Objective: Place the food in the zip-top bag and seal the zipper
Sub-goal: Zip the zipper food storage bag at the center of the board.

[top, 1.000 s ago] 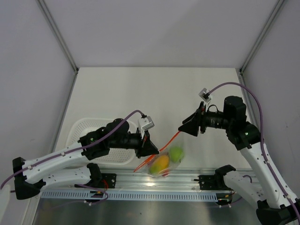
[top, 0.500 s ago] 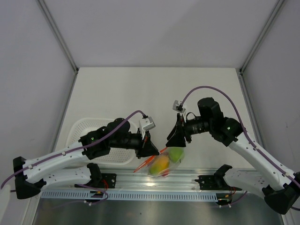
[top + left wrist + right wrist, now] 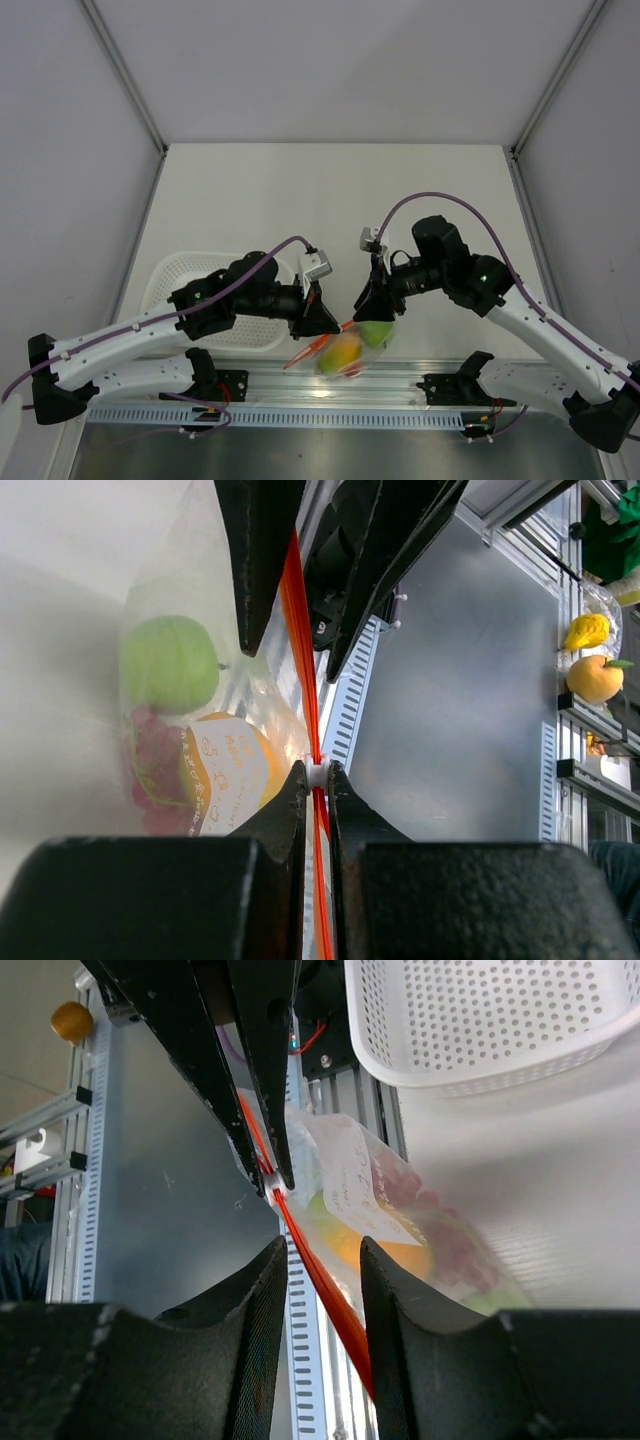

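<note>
The clear zip-top bag [image 3: 352,346] hangs between my two grippers at the table's near edge. It holds the green apple [image 3: 376,333], the yellow-orange mango [image 3: 341,350] and the red grapes [image 3: 150,770]; I cannot make out the peach. My left gripper [image 3: 317,772] is shut on the orange-red zipper [image 3: 300,630], pinching its small white slider. My right gripper [image 3: 320,1245] is open, its fingers on either side of the zipper [image 3: 322,1272] with a gap, close to the left gripper's tips [image 3: 270,1175]. In the top view the right gripper [image 3: 368,306] sits just above the bag.
The white perforated basket [image 3: 175,280] stands at the left, partly under my left arm; it also shows in the right wrist view [image 3: 480,1030]. The metal rail [image 3: 300,400] runs along the near edge below the bag. Other toy fruits [image 3: 592,670] sit off the table.
My right gripper has moved left and down along the zipper, from well right of the bag to just above it beside the left gripper. The left gripper keeps its hold.
</note>
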